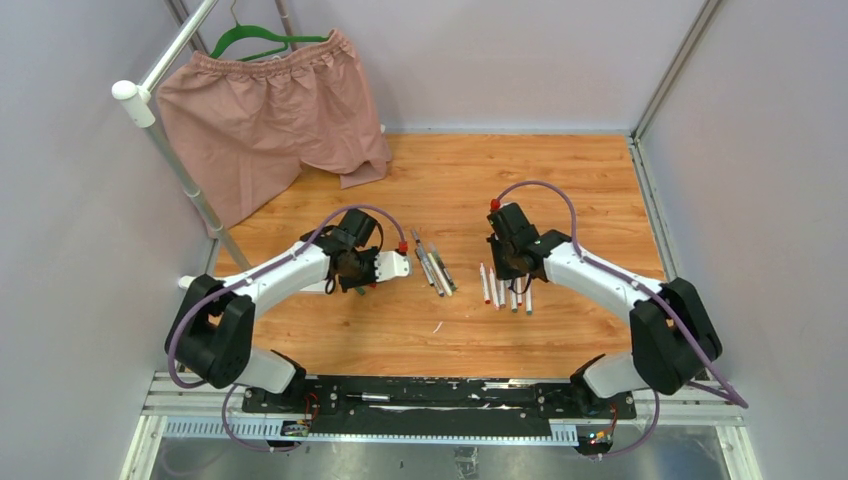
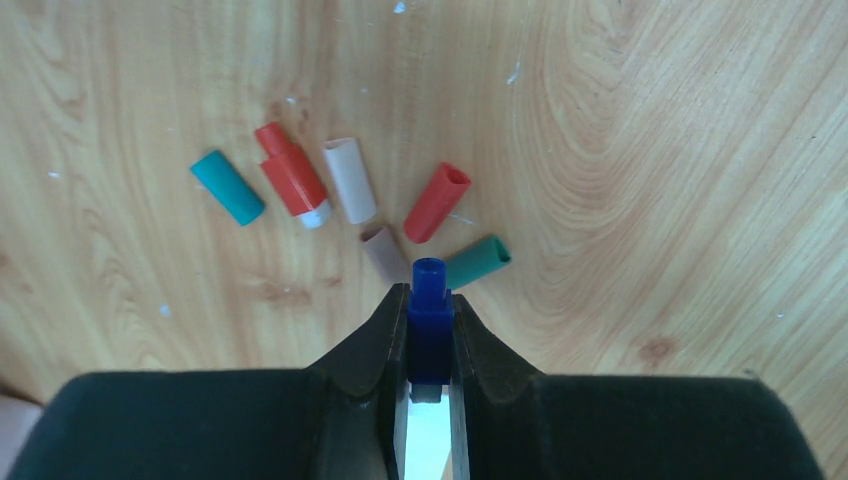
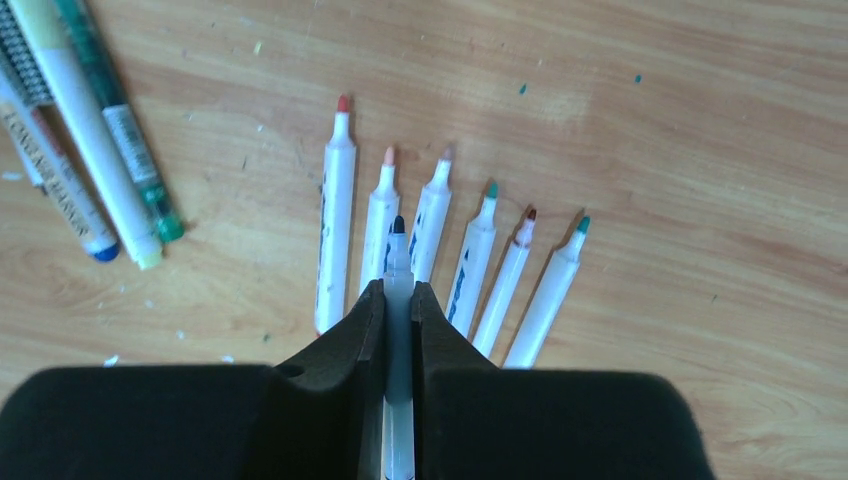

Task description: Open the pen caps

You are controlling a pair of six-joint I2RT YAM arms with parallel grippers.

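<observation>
L gripper (image 2: pixel 429 312) jaws pinch blue cap (image 2: pixel 428 275); R gripper (image 3: pixel 398 293) jaws pinch uncapped pen (image 3: pixel 398 250). Step: cap off. Next: cap to loose caps (image 2: pixel 349 180), pen to pen row (image 3: pixel 472 257).

Pink shorts (image 1: pixel 262 110), green hanger (image 1: pixel 300 40); wooden table (image 1: pixel 560 180).

My counter (image 1: pixel 560 190) is pale wood with a wavy grain, dotted with tiny flecks (image 2: pixel 515 72). Six uncapped pens (image 3: pixel 472 260) lie side by side on it with their tips pointing the same way. Four other pens (image 3: pixel 85 120) lie bunched together, apart from that row. Loose caps (image 2: pixel 349 180) sit close together: two red, two green, one cream, one brownish
</observation>
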